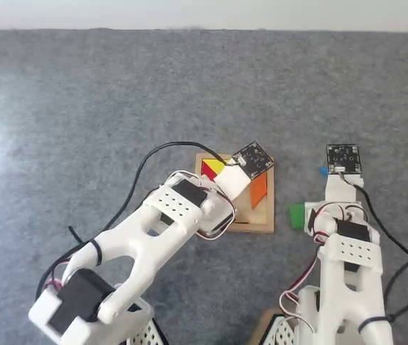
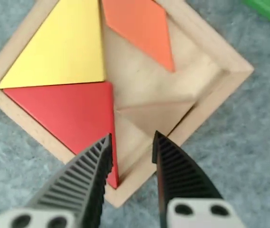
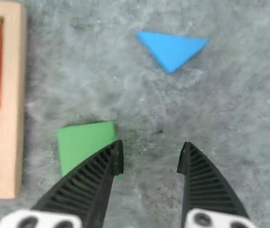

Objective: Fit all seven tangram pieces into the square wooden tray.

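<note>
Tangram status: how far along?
Done: yellow triangle, red triangle and orange piece sit in the tray. In hand: nothing; left hand open over the tray, right hand open by the green piece. Left: at least green piece and blue triangle, both outside the tray.

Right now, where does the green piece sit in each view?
High view: green piece lies on the grey mat, just right of the wooden tray.
Left wrist view: green piece lies on the mat past a corner of the tray, cut off by the frame.
Right wrist view: green piece lies beside the tray rim, with one finger of the right gripper over its edge.
Shared landmark: the tray holding the orange piece.
</note>
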Robot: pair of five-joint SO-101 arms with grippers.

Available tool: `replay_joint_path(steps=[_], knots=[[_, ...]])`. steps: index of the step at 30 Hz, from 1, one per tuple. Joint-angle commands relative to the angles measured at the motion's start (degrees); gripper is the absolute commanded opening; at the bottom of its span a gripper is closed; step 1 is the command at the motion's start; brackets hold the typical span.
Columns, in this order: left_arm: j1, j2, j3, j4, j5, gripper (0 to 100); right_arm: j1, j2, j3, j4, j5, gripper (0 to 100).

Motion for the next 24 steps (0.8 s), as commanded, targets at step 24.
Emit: replay_joint_path(steps=[24], knots=[[-0.18, 21.54, -25.01, 0.26, 0.97, 13, -1.1, -1.45, -1.76, 0.04, -0.44, 20.2]])
